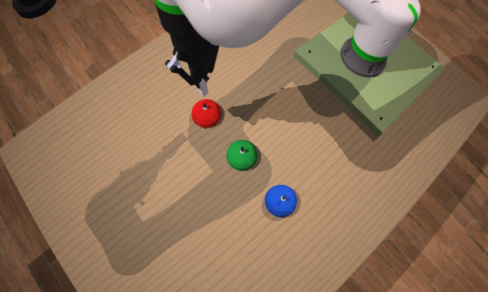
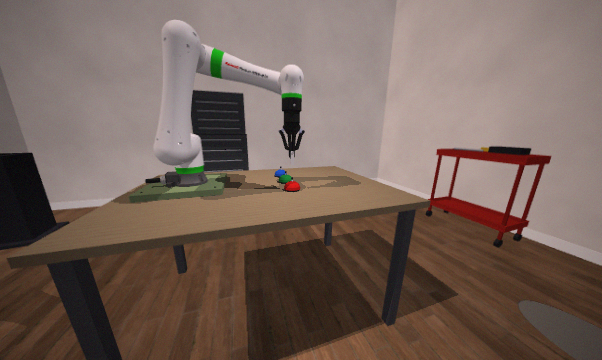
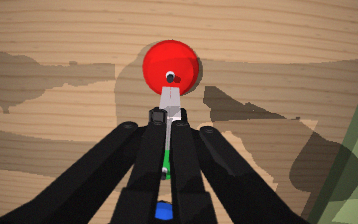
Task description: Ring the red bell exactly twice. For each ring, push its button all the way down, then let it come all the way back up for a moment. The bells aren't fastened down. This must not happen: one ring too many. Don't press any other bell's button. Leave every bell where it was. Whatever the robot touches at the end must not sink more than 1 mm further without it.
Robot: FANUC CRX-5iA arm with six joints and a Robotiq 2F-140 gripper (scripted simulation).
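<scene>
bells: 3 — 1 red bell [image 1: 206, 113] | 1 green bell [image 1: 241, 155] | 1 blue bell [image 1: 280, 201] | 1 table [image 1: 66, 134] | 1 cart [image 2: 491, 156]
</scene>
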